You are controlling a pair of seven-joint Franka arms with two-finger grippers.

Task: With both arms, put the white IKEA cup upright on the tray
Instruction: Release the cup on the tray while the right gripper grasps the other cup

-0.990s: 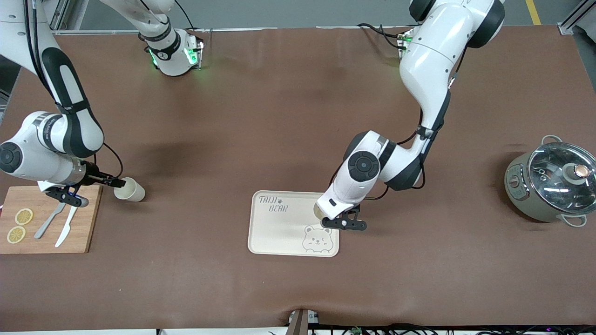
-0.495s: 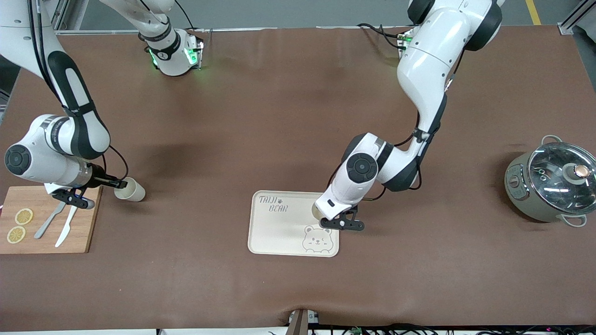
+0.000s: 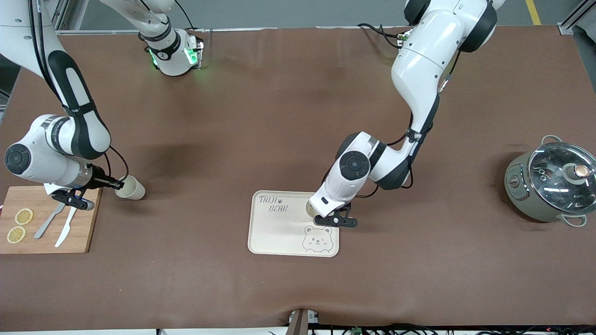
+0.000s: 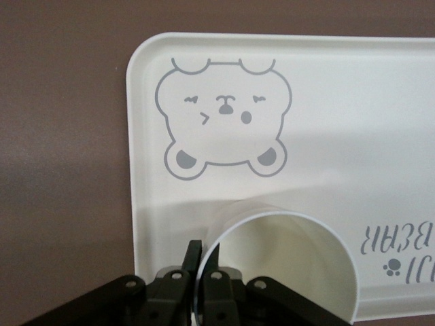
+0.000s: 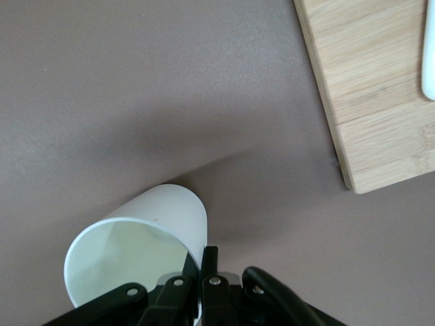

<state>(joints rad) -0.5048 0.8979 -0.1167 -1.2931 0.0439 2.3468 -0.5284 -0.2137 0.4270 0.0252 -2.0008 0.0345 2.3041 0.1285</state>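
The cream tray (image 3: 279, 232) with the grey bear and "TAIJI BEAR" lettering lies mid-table, near the front camera. My left gripper (image 3: 314, 213) is over the tray's edge toward the left arm's end. It is shut on the rim of a white cup (image 3: 309, 209), which the hand mostly hides. In the left wrist view that gripper (image 4: 202, 261) pinches the cup's wall (image 4: 285, 272) over the tray (image 4: 340, 122). My right gripper (image 3: 117, 184) is shut on the rim of a second white cup (image 3: 132, 189), tilted on its side beside the cutting board. The right wrist view shows this grip (image 5: 205, 266) and the cup (image 5: 163, 214).
A bamboo cutting board (image 3: 84, 223) with two lemon slices (image 3: 19, 225) and two knives (image 3: 65, 228) lies at the right arm's end. A grey pot with a glass lid (image 3: 554, 181) stands at the left arm's end.
My left gripper has moved with its cup a little toward the right arm's end, farther over the tray. The right gripper with its cup has shifted only slightly.
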